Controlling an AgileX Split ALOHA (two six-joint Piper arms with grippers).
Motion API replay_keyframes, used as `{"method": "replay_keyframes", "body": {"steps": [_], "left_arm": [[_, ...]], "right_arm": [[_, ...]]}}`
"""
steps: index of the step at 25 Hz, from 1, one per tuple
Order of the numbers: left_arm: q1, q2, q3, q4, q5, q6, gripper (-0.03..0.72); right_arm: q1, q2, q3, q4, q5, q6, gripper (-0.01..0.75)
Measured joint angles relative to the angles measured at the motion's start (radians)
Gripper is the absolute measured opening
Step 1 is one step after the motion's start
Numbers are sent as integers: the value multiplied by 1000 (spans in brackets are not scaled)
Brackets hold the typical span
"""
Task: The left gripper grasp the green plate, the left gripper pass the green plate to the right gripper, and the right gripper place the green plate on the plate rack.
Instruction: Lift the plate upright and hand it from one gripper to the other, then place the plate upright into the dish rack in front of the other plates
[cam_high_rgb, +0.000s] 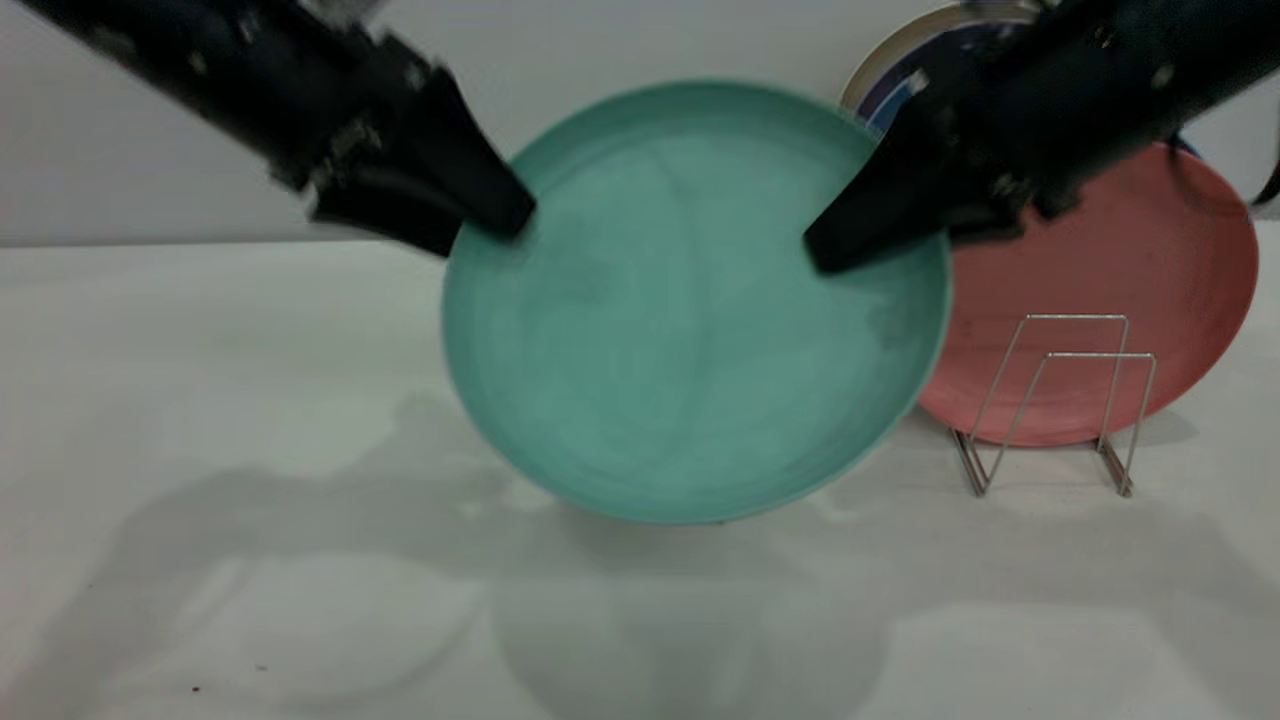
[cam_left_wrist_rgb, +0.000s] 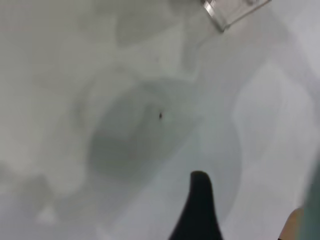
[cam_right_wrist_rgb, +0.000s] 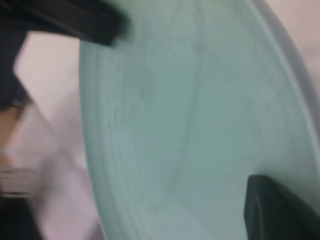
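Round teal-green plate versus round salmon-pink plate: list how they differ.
The round teal-green plate is held off the table by the right gripper; the round salmon-pink plate stands behind the silver wire plate rack, ungripped. Green sits nearer the camera. Both stand upright.

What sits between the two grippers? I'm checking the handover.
The green plate, upright, left gripper at one edge, right gripper at the other; exterior view.

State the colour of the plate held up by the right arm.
Teal-green green plate, clearest in the exterior view.

Round teal-green plate (cam_high_rgb: 690, 320) upright above the table, face to camera, silver wire plate rack (cam_high_rgb: 1060, 400) beside it
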Motion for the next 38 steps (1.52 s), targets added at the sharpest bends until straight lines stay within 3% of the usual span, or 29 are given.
{"method": "replay_keyframes", "body": {"steps": [8,16,22,29,38], "left_arm": [[0,-271,0,48,38,0,643],[0,-398,1,203,19,-51,587],[0,-397,8,219,10,-79,585],[0,-397,8,219,11,-80,585],[0,-397,8,218,11,-82,585]], "right_arm": [[-1,-116,0,-158,-55,32,81],[-1,-279,0,-429,-280,-333,81],[-62,-289,1,-620,-422,-413,81],[-158,-281,1,-648,-443,-497,81],[-168,-212,1,-635,-441,-554,81]]}}
